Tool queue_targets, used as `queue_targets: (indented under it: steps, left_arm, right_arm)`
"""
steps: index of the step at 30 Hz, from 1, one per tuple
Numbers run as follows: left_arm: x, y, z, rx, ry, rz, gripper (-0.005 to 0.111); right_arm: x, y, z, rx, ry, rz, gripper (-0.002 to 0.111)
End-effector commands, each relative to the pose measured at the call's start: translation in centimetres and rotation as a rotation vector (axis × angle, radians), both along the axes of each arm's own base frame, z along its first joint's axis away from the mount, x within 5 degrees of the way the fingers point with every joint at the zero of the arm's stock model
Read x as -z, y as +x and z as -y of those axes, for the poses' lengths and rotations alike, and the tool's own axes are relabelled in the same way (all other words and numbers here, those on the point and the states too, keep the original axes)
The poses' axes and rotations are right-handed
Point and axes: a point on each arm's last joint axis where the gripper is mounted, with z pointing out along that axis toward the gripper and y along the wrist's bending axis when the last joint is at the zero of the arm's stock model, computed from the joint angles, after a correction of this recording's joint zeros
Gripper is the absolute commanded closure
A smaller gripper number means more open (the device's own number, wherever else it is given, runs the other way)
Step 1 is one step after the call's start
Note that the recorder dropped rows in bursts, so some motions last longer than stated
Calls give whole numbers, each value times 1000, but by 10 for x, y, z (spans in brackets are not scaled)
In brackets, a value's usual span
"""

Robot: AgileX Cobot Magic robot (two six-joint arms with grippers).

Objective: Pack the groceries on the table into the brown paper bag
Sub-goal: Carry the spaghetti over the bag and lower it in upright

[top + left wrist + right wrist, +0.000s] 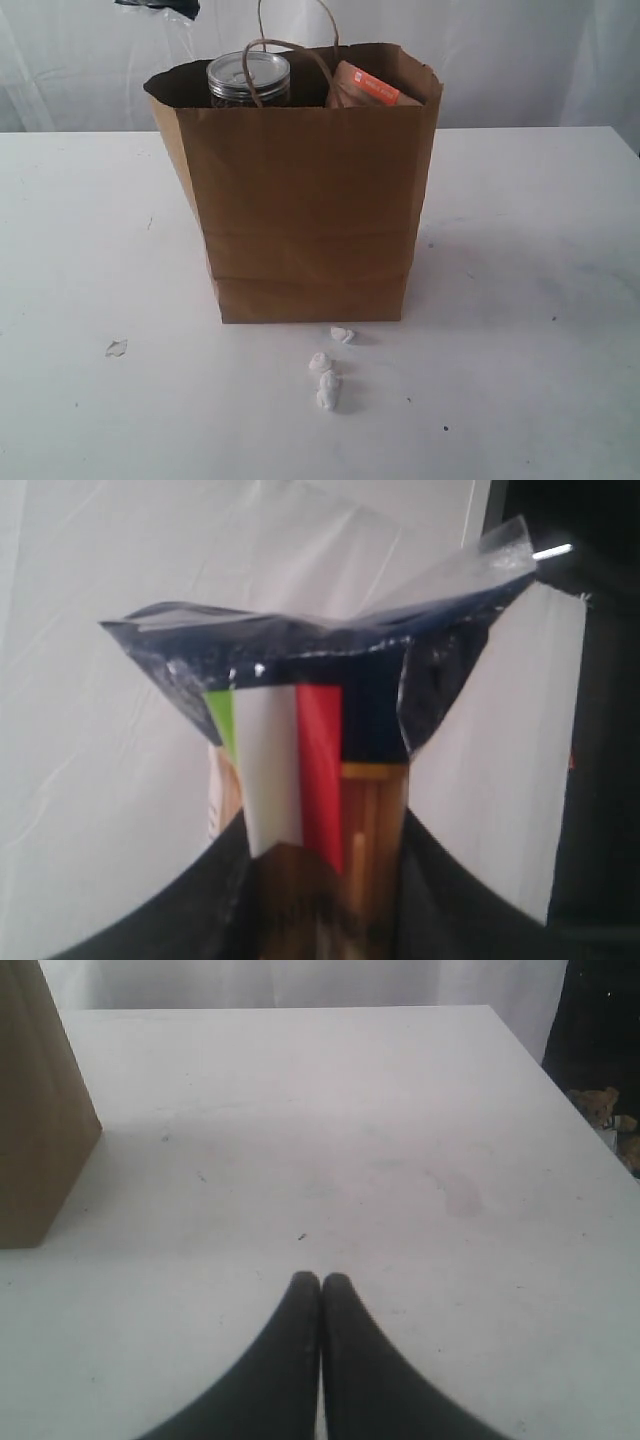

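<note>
Left wrist view shows left hand (322, 825) grasping long spaghetti packet (300, 770); right hand (320, 1282) clenched above table (350, 1140).

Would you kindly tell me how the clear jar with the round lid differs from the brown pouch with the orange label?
The clear round-lidded jar is see-through with dark contents; the brown orange-labelled pouch is opaque. The jar stands upright, the pouch leans. Both sit in the brown paper bag, tops showing.
</note>
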Motion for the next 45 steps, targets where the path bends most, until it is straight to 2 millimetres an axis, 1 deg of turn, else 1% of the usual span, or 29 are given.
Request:
queue_targets:
  steps: [1,3,6,10,14,20,26,31,35,41,45]
  left_arm:
    - [-1,-5,2,144,-160,145,107]
    - [7,-2,5,210,-216,166,107]
    - [18,4,8,263,-264,179,107]
    - [26,15,10,306,-336,185,107]
    - [34,35,16,344,-399,110,107]
    - [41,58,27,379,-391,64,107]
    - [24,67,30,421,-426,92,107]
    - [4,62,32,514,-460,116,107]
    - [-8,60,40,544,-366,168,107]
    - [-20,74,54,553,-238,236,107]
    - [-21,86,65,565,-146,261,107]
  right_arm:
    - [-2,0,0,0,4,13,108]
    - [-2,0,0,0,4,13,108]
    - [-2,0,0,0,4,13,108]
    - [-2,0,0,0,4,13,108]
    - [-2,0,0,0,4,13,108]
    - [-2,0,0,0,4,13,108]
    - [-2,0,0,0,4,13,108]
    - [-2,0,0,0,4,13,108]
    - [-2,0,0,0,4,13,108]
    - [-2,0,0,4,18,13,108]
    - [-2,0,0,6,22,13,108]
